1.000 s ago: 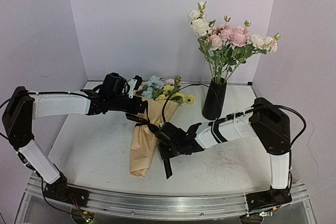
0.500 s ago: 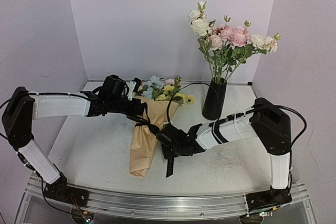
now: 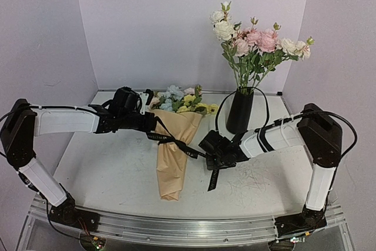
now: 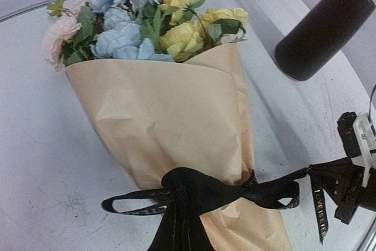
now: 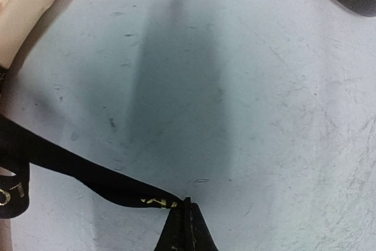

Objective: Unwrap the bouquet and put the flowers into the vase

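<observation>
- Roughly lengthwise front to back, the bouquet (image 3: 172, 160) lies flat on the table (image 3: 100, 168). Its long axis runs from the near edge toward the back wall, leaning slightly to the right at the top.
- Its flowers (image 3: 179, 101), pale blue, yellow and pink, point at the back wall. The narrow kraft-paper tail points toward the arm bases.
- The black ribbon (image 3: 187, 149) is knotted round the paper's waist. One lettered end is drawn taut sideways to the right gripper (image 3: 207, 153).
- The right gripper is clenched on that ribbon end, and its wrist camera shows the strap pinched at the fingertips (image 5: 187, 207). The bouquet lies to this claw's left, apart from it, joined only by the ribbon.
- The left gripper (image 3: 151, 126) is closed tight at the bouquet's upper left flank, by the bow. Whether it nips ribbon or paper I cannot tell.
- The vase (image 3: 239, 113) stands upright behind the right gripper, to the right of the blooms, with roses (image 3: 252, 39) in it.
</observation>
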